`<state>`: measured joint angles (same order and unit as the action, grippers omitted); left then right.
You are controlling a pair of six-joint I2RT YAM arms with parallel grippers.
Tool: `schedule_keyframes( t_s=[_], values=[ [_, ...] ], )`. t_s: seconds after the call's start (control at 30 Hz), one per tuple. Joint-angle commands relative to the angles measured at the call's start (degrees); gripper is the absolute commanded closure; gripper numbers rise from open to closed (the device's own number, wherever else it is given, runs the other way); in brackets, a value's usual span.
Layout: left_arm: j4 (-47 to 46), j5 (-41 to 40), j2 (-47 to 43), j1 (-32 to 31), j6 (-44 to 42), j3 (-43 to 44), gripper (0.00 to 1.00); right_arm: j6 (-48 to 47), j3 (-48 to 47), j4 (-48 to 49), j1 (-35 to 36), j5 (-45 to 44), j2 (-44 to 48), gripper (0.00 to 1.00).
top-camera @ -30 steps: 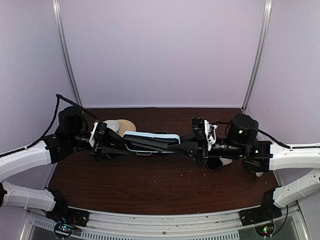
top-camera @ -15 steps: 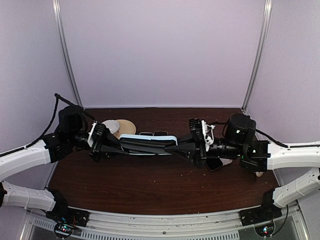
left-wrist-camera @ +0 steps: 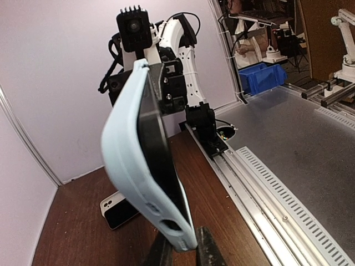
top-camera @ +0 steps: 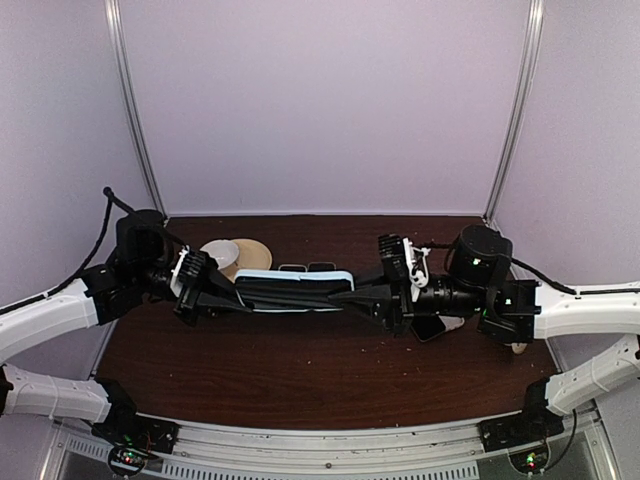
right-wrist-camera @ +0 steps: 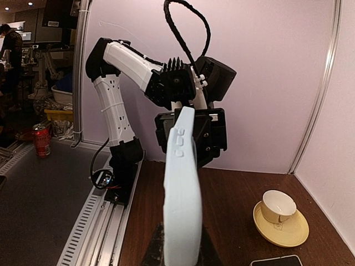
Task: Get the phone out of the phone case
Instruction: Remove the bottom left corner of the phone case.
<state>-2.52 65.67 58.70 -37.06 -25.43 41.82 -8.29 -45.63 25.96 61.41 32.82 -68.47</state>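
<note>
A light blue phone case (top-camera: 296, 291) hangs level above the table, held at both ends. My left gripper (top-camera: 243, 297) is shut on its left end and my right gripper (top-camera: 342, 295) on its right end. In the left wrist view the phone case (left-wrist-camera: 126, 166) stands on edge with the black phone (left-wrist-camera: 160, 145) seated in it; the left gripper (left-wrist-camera: 186, 245) pinches its near end. Through the right wrist camera the phone case (right-wrist-camera: 182, 188) shows its back and side buttons, clamped by the right gripper (right-wrist-camera: 180, 250). The phone is hidden there.
A white cup on a tan saucer (top-camera: 236, 255) sits at the back left, also seen as the cup (right-wrist-camera: 279, 206) in the right wrist view. A second phone in a white case (left-wrist-camera: 118, 209) lies on the table under the right arm (top-camera: 436, 328). The metal rail (top-camera: 330, 440) runs along the near edge.
The left gripper has closed on the case's left end. Both arms and the case have shifted a little to the left, and the case now sits level.
</note>
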Motion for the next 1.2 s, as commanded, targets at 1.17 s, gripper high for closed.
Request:
schedule_keyframes(
  t_s=[1.17],
  values=[
    [9.1, 4.3, -4.1, -0.8, -14.9, 0.7, 1.00, 20.8, -12.2, -13.2, -1.6, 5.7, -5.0, 1.00]
  ],
)
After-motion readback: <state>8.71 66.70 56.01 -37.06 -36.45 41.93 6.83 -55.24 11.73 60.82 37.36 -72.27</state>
